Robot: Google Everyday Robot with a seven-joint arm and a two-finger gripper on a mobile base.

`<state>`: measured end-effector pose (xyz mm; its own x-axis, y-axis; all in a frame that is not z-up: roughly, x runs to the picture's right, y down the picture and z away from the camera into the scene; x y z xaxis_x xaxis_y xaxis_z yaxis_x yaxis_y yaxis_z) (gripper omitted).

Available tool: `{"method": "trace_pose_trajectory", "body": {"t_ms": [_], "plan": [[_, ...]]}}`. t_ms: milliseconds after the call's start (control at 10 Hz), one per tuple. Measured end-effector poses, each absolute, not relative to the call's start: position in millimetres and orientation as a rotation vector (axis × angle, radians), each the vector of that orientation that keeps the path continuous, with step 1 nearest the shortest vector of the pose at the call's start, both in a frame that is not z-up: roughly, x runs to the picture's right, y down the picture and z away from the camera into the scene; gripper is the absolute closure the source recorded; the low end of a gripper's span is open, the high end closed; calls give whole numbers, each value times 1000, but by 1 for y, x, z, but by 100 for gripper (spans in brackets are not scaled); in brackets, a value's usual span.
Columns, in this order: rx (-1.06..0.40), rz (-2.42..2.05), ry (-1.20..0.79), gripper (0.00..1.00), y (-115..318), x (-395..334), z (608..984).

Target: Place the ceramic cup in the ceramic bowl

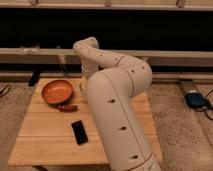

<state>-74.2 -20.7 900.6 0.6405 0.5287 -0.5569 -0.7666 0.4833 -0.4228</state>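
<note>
The orange-brown ceramic bowl sits at the back left of the wooden table. A small white shape just right of the bowl looks like the ceramic cup, mostly covered by my arm. My white arm fills the middle of the view. It rises from the front, bends left and comes down over the back of the table. My gripper hangs at the wrist end, right at the cup and close to the bowl's right rim. It is open and does not hold the cup.
A black flat rectangular object lies on the table in front of the bowl. A small reddish-brown item lies at the bowl's front edge. A support post stands behind the table. A blue item lies on the floor at right.
</note>
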Motion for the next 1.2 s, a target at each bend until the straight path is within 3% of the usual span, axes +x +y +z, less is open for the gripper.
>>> {"method": "trace_pose_trajectory", "body": {"t_ms": [200,600,1000,1200], "plan": [[-715,798,375,22,-14,-77,908],[-757,791,328,60,-19,-85,903],[-829,798,260,98,-37,-95,872],[-859,768,203,100,-48,-117,850]]}}
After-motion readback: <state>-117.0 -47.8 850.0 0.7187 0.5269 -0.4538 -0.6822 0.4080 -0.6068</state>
